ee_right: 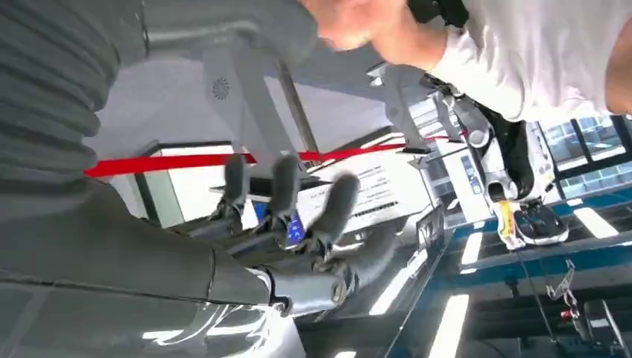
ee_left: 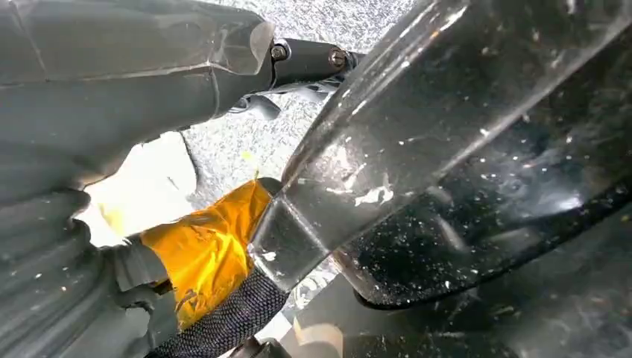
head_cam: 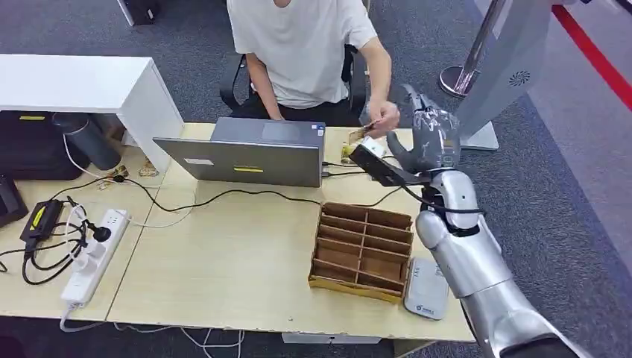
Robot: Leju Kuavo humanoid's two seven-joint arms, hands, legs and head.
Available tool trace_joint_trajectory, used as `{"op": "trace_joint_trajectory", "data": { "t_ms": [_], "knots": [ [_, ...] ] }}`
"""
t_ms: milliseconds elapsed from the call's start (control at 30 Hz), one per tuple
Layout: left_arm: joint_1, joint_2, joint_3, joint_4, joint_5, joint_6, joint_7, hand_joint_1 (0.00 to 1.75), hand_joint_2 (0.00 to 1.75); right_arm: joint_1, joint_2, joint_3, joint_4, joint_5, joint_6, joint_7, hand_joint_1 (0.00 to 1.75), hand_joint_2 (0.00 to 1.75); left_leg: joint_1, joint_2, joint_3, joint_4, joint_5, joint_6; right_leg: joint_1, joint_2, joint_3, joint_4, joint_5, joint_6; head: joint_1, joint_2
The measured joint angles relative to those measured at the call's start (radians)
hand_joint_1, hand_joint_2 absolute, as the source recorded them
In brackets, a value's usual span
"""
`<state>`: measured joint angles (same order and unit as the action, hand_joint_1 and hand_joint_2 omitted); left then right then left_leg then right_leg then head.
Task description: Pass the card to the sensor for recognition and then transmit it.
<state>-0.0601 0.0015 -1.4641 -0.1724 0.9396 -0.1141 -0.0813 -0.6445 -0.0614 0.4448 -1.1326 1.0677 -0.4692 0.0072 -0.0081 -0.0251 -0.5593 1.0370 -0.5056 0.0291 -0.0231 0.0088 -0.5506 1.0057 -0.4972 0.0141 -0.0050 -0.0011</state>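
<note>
A person's hand (head_cam: 383,117) pinches a small tan card (head_cam: 357,136) above the table's far right, behind the laptop. My right hand (head_cam: 427,136) is raised just to the right of it, fingers spread and upright, holding nothing; whether it touches the card I cannot tell. The right wrist view shows its fingers (ee_right: 281,195) stretched apart and empty. A flat grey-white card sensor (head_cam: 427,289) lies at the table's near right edge. My left hand (ee_left: 141,67) hangs low, thumb out, nothing in it.
A wooden slotted box (head_cam: 363,250) stands beside the sensor. An open grey laptop (head_cam: 250,155) sits mid-table with a black cable running from it. A white power strip (head_cam: 95,255) and chargers lie at the left. The person sits behind the table; a grey kiosk (head_cam: 501,71) stands at the far right.
</note>
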Motion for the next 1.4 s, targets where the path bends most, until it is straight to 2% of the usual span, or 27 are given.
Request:
{"op": "trace_joint_trajectory", "data": {
  "t_ms": [133, 267, 400, 500, 700, 767, 900, 1067, 1200, 1333, 1400],
  "knots": [
    [0.0, 0.0, 0.0, 0.0, 0.005, 0.003, 0.002, 0.0, 1.75, 0.024, -0.012, -0.022, 0.009, 0.01, -0.024, 0.0, 0.0, 1.75, 0.0, 0.0, 0.0, 0.0, 0.0, 0.0, 0.0, 0.0, 0.0, 0.0, 0.0, 0.0, 0.0, 0.0],
    [0.0, 0.0, 0.0, 0.0, 0.009, 0.007, 0.01, 0.0, 1.75, 0.051, -0.052, -0.057, 0.001, 0.079, -0.024, 0.057, 0.0, 1.75, 0.0, -0.001, 0.0, 0.001, 0.0, 0.0, 0.0, -0.001, 0.0, -0.001, 0.0, 0.0, 0.0, 0.0],
    [-0.001, 0.003, 0.0, 0.0, 0.006, -0.014, 0.006, 0.0, 1.75, 0.082, -0.124, -0.117, 0.005, 0.152, -0.042, 0.092, 0.0, 1.75, 0.0, -0.002, -0.001, 0.002, 0.0, 0.0, 0.0, -0.002, 0.0, -0.001, 0.0, 0.0, 0.0, 0.0],
    [-0.002, 0.004, 0.0, 0.0, 0.006, -0.019, 0.008, 0.0, 1.75, 0.11, -0.191, -0.176, 0.017, 0.211, -0.034, 0.142, 0.0, 1.75, 0.0, -0.003, -0.001, 0.003, -0.001, 0.001, 0.0, -0.003, 0.001, -0.001, 0.0, 0.0, 0.0, 0.0],
    [-0.002, 0.005, 0.0, 0.0, 0.014, -0.019, 0.008, 0.0, 1.75, 0.172, -0.342, -0.273, 0.07, 0.389, 0.068, 0.232, 0.0, 1.75, -0.001, -0.004, -0.002, 0.004, -0.002, 0.003, 0.0, -0.004, 0.0, -0.002, 0.0, 0.001, 0.0, 0.0],
    [-0.002, 0.005, 0.0, 0.0, 0.017, -0.018, 0.01, 0.0, 1.75, 0.194, -0.396, -0.299, 0.106, 0.47, 0.16, 0.301, 0.0, 1.75, -0.001, -0.005, -0.003, 0.004, -0.002, 0.003, 0.0, -0.005, 0.0, -0.002, 0.0, 0.001, 0.001, 0.0],
    [-0.003, 0.005, 0.0, 0.0, 0.018, -0.018, 0.019, 0.0, 1.75, 0.26, -0.466, -0.344, 0.156, 0.489, 0.257, 0.37, 0.0, 1.75, 0.0, -0.005, -0.003, 0.004, -0.002, 0.003, 0.0, -0.005, 0.0, -0.002, -0.001, 0.001, 0.0, 0.0],
    [-0.004, 0.005, 0.0, 0.0, 0.019, -0.017, 0.021, 0.0, 1.75, 0.309, -0.502, -0.367, 0.188, 0.489, 0.273, 0.387, 0.0, 1.75, 0.0, -0.002, -0.002, 0.004, -0.003, 0.003, 0.0, -0.002, -0.001, -0.002, -0.001, 0.001, 0.0, 0.0],
    [-0.006, 0.005, 0.0, 0.0, 0.019, -0.014, 0.029, 0.0, 1.75, 0.342, -0.515, -0.389, 0.209, 0.486, 0.349, 0.418, 0.0, 1.75, 0.0, -0.004, -0.002, 0.004, -0.003, 0.003, 0.0, -0.005, 0.0, -0.002, -0.001, 0.002, 0.001, 0.0],
    [-0.007, 0.004, 0.0, 0.0, 0.016, -0.011, 0.037, 0.0, 1.75, 0.419, -0.515, -0.447, 0.259, 0.463, 0.418, 0.445, 0.0, 1.75, 0.0, -0.006, -0.002, 0.003, -0.003, 0.003, 0.0, -0.006, 0.001, -0.002, -0.002, 0.003, 0.0, 0.0],
    [-0.008, 0.004, 0.0, 0.0, 0.01, -0.01, 0.045, 0.0, 1.75, 0.471, -0.508, -0.501, 0.312, 0.44, 0.433, 0.444, 0.0, 1.75, 0.0, -0.007, -0.003, 0.003, -0.003, 0.004, 0.0, -0.007, 0.002, -0.002, -0.003, 0.004, 0.0, 0.0]
  ]
}}
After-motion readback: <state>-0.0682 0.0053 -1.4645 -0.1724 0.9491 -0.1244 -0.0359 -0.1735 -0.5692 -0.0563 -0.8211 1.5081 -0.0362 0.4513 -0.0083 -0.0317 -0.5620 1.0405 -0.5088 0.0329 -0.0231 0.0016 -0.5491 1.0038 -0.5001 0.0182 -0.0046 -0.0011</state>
